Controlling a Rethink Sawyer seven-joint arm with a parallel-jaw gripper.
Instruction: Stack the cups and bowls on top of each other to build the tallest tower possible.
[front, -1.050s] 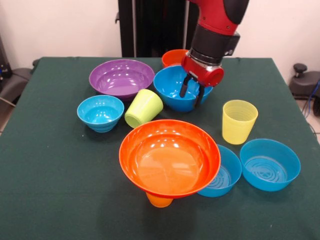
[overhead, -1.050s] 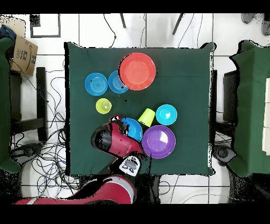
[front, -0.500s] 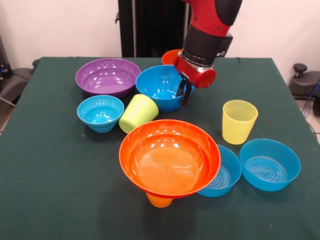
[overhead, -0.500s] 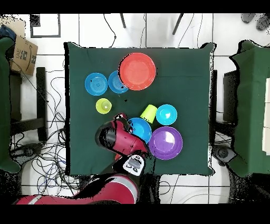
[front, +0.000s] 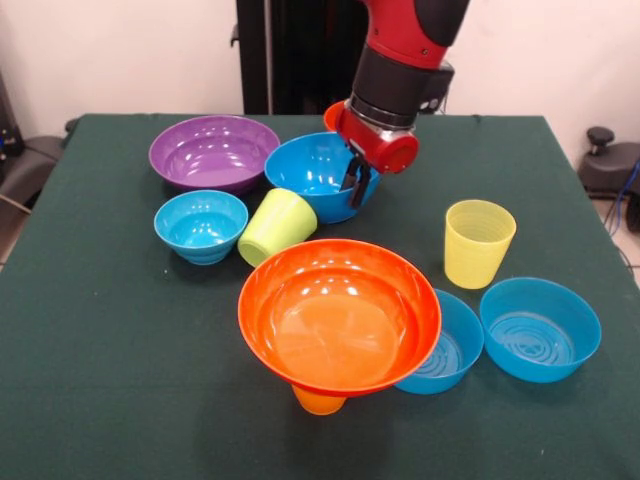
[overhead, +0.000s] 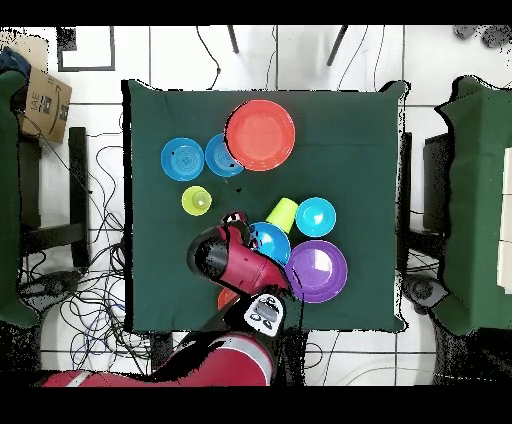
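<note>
My gripper (front: 357, 181) is shut on the right rim of the large blue bowl (front: 313, 172), one finger inside and one outside. The bowl touches the large purple bowl (front: 212, 150) and the lime green cup (front: 277, 226), which lies tilted on its side. At the front, the large orange bowl (front: 338, 312) sits on an upturned orange cup (front: 318, 402). The pale yellow cup (front: 479, 241) stands upright at the right. Overhead, the gripper (overhead: 238, 222) is at the blue bowl's (overhead: 271, 243) edge.
A small blue bowl (front: 200, 225) sits left of the green cup. Two medium blue bowls (front: 452, 347) (front: 540, 328) lie at the front right, one partly under the orange bowl's rim. A small orange bowl (front: 334, 112) peeks out behind the arm.
The gripper closed on the large blue bowl's rim and dragged it left in the front view. The bowl pushed the purple bowl and the green cup left.
</note>
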